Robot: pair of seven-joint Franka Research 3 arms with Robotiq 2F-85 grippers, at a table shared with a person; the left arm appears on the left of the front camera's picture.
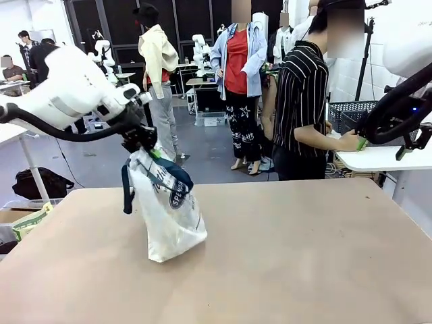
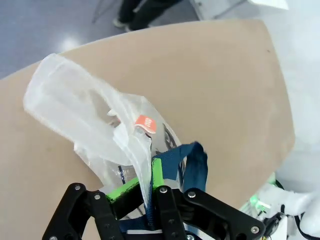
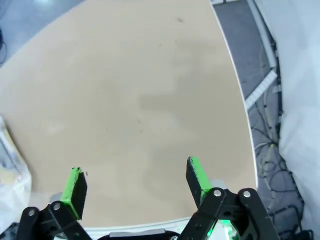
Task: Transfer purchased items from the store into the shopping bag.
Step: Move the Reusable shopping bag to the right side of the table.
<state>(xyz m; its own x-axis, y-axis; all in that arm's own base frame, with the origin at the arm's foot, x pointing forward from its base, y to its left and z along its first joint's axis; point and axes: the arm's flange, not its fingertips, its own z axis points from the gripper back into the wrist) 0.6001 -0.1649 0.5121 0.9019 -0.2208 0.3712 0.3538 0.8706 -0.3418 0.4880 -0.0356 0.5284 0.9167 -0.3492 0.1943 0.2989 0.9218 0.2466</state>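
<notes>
So we've got the left gripper (image 2: pixel 148 186) clamped tight on the top edge of the shopping bag (image 1: pixel 169 209), pinching the translucent plastic right by a navy strap handle (image 2: pixel 186 162). The bag hangs over the tan table (image 1: pixel 304 256), left of the middle, a bit slumped. The dark round logo on its side has lettering, but we can't read all of it. In the left wrist view there's a small orange tag (image 2: pixel 145 123) with white print inside the bag, too tiny to make out. The right gripper (image 3: pixel 135 185) hangs with its jaws spread wide, nothing in them, above bare tabletop.
</notes>
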